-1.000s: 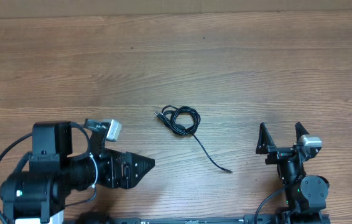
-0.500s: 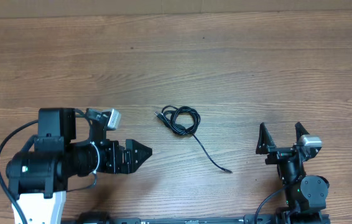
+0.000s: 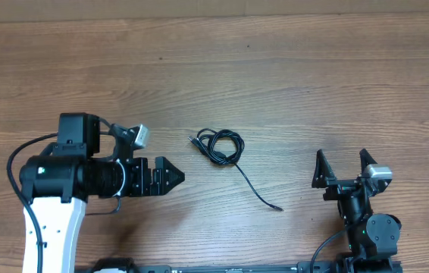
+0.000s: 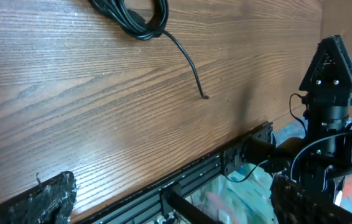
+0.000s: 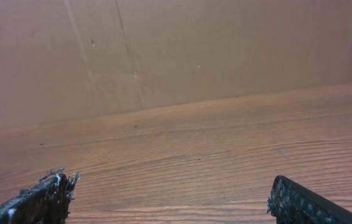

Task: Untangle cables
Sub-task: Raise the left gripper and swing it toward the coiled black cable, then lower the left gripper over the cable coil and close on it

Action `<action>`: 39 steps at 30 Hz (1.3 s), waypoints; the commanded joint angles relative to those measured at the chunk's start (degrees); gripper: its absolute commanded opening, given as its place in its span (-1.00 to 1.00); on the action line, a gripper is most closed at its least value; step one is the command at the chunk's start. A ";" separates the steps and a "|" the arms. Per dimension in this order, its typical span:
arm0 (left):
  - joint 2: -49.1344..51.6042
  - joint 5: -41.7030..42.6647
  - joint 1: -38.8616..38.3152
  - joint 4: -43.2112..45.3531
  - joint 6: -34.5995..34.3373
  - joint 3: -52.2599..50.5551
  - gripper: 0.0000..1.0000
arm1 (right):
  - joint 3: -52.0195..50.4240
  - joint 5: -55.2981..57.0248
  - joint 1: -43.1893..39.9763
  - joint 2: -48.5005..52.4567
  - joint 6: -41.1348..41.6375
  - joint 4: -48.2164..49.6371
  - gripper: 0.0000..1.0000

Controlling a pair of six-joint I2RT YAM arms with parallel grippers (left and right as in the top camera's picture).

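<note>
The cables [image 3: 220,144] are thin black cords coiled in a small bundle at the table's middle. One loose tail runs right and toward the front, ending in a small plug [image 3: 277,207]. In the left wrist view the bundle [image 4: 135,15] is at the top edge and the tail ends at its plug [image 4: 204,96]. My left gripper [image 3: 173,176] is open and empty. It points right, left of the bundle and a little nearer the front, apart from it; its fingers show in the left wrist view [image 4: 170,202]. My right gripper [image 3: 342,161] is open and empty at the front right, also seen in its own view [image 5: 176,202].
The wooden table [image 3: 275,68] carries only the cables. A black metal rail [image 4: 213,165] runs along its front edge. The right arm [image 4: 328,81] stands at the right of the left wrist view. A brown cardboard wall [image 5: 163,50] closes the far side.
My left arm has swung away from the table's front edge, and its gripper now sits closer to the level of the bundle. The cables and right arm have not moved.
</note>
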 commanded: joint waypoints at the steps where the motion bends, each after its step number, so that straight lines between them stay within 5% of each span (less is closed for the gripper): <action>1: 0.72 -0.09 0.31 0.22 -0.81 1.09 0.99 | -0.61 -0.33 0.17 -0.63 -0.44 0.13 1.00; 14: 0.94 0.79 0.31 5.07 -2.14 1.11 0.99 | -0.61 -0.33 0.17 -0.63 -0.44 0.13 0.99; 31: 0.92 14.78 -1.36 14.75 -5.33 2.45 0.99 | -0.61 -0.33 0.17 -0.63 -0.44 0.13 1.00; 35: 0.92 13.68 -4.13 16.00 -6.47 6.05 1.00 | -0.61 -0.33 0.15 -0.63 -0.42 0.11 1.00; 39: 0.94 3.58 -8.83 16.52 -10.60 11.72 1.00 | -0.61 -0.33 0.17 -0.63 -0.42 0.13 1.00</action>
